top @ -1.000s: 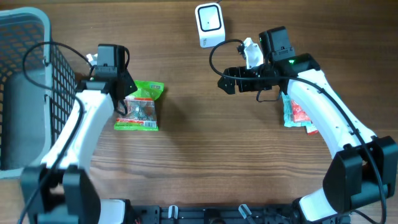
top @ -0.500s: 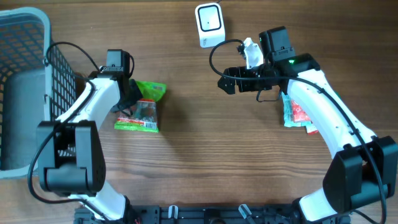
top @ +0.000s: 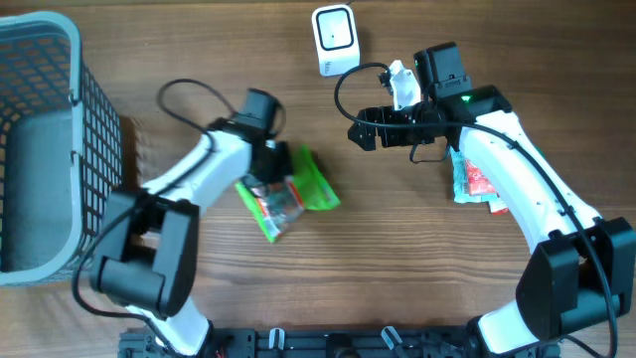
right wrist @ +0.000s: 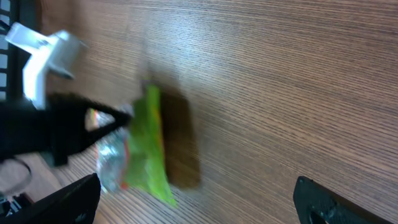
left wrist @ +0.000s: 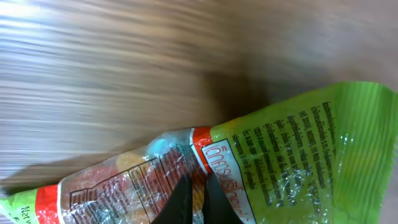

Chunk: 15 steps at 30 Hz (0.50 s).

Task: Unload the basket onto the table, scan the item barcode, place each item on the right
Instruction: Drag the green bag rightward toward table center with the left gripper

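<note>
My left end effector (left wrist: 194, 194) is pinched shut on the green snack packet (left wrist: 280, 155), its printed back clear only in the left wrist view, overhead placing it mid-way across the tabletop (top: 397, 283), apart from the white scanner (top: 335, 38), while my right end effector (top: 361, 131) hangs spread and empty.

**Wooden Tabletop Under Even Light**

The whole view is filled by a brown wood-grain table (top: 397, 259), lit evenly, with soft shadows cast. A grey wire basket (top: 75, 60) is set at the left edge. Along the near edge a dark strip (top: 328, 343), possibly a mounting rail, is glimpsed.
</note>
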Motion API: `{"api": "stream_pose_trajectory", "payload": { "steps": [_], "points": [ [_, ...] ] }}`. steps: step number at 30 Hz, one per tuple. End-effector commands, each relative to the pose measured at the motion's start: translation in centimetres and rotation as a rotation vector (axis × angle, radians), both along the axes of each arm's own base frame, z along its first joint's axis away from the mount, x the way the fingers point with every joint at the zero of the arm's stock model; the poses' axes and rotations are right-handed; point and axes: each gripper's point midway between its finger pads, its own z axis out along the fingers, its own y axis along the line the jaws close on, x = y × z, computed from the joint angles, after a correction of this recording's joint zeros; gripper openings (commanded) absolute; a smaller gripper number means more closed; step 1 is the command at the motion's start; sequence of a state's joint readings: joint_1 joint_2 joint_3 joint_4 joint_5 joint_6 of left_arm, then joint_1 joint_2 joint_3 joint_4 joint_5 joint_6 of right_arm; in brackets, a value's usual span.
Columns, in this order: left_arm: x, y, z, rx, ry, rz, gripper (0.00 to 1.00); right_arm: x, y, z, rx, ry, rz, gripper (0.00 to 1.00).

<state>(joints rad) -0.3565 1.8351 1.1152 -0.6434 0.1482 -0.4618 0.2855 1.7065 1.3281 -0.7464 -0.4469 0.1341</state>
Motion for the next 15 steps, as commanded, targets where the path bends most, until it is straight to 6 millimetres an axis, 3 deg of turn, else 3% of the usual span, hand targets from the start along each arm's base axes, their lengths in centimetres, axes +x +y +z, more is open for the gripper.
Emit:
{"api": "stream_pose_trajectory", "payload": {
  "steps": [1, 4, 8, 12, 15],
  "points": [
    [-1.7, -3.3, -1.0, -0.01, 0.013, -0.068, 0.04, -0.1, -0.2, -0.3, -0.011, 0.003, -0.005, 1.0],
    [-0.9, -3.8, 0.2, -0.005, -0.029, -0.059, 0.04, -0.1, -0.2, -0.3, -0.011, 0.003, -0.005, 1.0],
    [0.2, -3.2, 3.2, -0.032, -0.086, -0.025, 0.04, -0.1, -0.2, -0.3, -0.011, 0.003, -0.005, 1.0],
    [0.1, -0.5, 5.4, -0.006, -0.089, 0.098, 0.04, -0.1, -0.2, -0.3, -0.011, 0.003, -0.005, 1.0],
    [-0.8, 1.6, 5.9, 0.043, -0.062, 0.133, 0.04, -0.1, -0.2, -0.3, -0.011, 0.003, -0.005, 1.0]
  ]
}}
